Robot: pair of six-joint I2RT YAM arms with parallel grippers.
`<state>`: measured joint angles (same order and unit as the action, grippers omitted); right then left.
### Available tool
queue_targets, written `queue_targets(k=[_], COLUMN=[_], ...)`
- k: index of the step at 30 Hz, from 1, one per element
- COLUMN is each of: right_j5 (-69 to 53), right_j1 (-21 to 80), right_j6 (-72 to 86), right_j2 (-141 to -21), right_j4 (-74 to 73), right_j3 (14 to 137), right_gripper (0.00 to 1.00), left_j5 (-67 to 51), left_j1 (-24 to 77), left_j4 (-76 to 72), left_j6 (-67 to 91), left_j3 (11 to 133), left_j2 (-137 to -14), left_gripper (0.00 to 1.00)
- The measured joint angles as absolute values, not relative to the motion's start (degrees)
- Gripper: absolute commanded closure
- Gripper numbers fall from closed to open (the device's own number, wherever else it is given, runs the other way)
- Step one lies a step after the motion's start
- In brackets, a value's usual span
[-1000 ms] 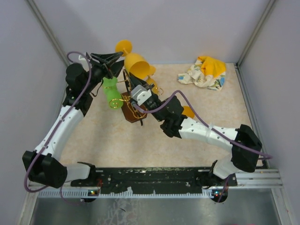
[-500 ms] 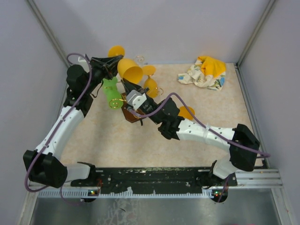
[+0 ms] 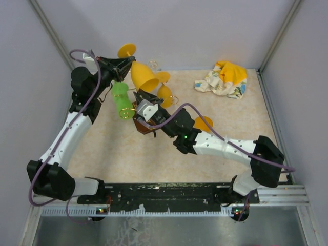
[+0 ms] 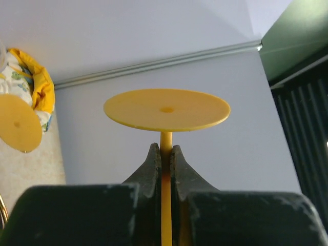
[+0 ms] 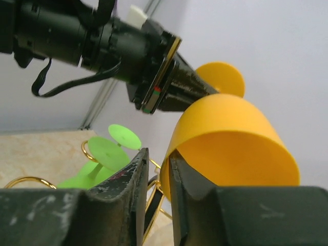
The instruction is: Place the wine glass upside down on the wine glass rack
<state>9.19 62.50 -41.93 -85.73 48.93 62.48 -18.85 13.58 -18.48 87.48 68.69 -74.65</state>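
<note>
**Operator:** State the layout, largest item first.

**Technician:** The worktop is a beige surface enclosed by pale walls. The left arm runs up its left side toward the back. The right arm crosses from the right toward the centre.

**Operator:** Fixtures?

**Technician:** The wine glass rack stands left of centre (dark wooden base, gold wire arms with curled tips). A crumpled yellow-and-white cloth lies in the back right corner, well apart from the rack.

**Operator:** Locate the wine glass.

**Technician:** The yellow wine glass is in the air over the back left part of the rack. It is tilted, with the foot higher than the bowl and the mouth slanting down toward the wires. Whether the rim touches a wire cannot be told.

**Operator:** Other glassware?

**Technician:** A green goblet hangs tilted at the left side of the rack. A yellow goblet sits at its right side.

**Operator:** Gripper status?

**Technician:** The left gripper is clamped tight on the stem of the wine glass, just under the foot. The right gripper has its jaws a narrow slit apart. The bowl's rim sits at the mouth of that slit, gold wire shows through the gap, and no pinch on the rim is visible.
</note>
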Motion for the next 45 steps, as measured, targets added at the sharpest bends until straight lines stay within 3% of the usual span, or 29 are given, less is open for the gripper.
queue_targets(k=[11, 24, 29, 32, 34, 45], right_j5=[19.75, 30.00, 33.45, 34.24, 33.61, 32.71], right_j1=[62.39, 48.18, 46.24, 45.32, 44.51, 38.68], right_j6=[-41.78, -25.71, -22.04, -19.75, -17.65, -10.66], right_j2=[-80.40, -77.49, -79.13, -80.03, -80.44, -85.19], right_j4=[41.98, 17.69, 11.77, 8.21, 5.39, -5.98], right_j3=[61.49, 74.15, 76.95, 77.45, 78.17, 89.82], right_gripper=[0.49, 0.41, 0.33, 0.11, 0.02, 0.01], left_j5=[-29.74, -35.14, -42.39, -46.26, -47.53, -45.12], left_j1=[5.96, 6.13, 6.70, 8.47, 10.39, 27.16], left_j4=[-20.91, -12.82, -14.66, -18.11, -19.46, -19.88], left_j6=[63.11, 25.61, 25.30, 27.59, 27.86, 21.37], left_j3=[79.37, 74.52, 75.33, 72.29, 68.40, 54.76], left_j2=[-78.43, -62.50, -58.41, -56.49, -54.76, -47.59], left_gripper=[1.00, 1.00, 1.00, 1.00, 1.00, 1.00])
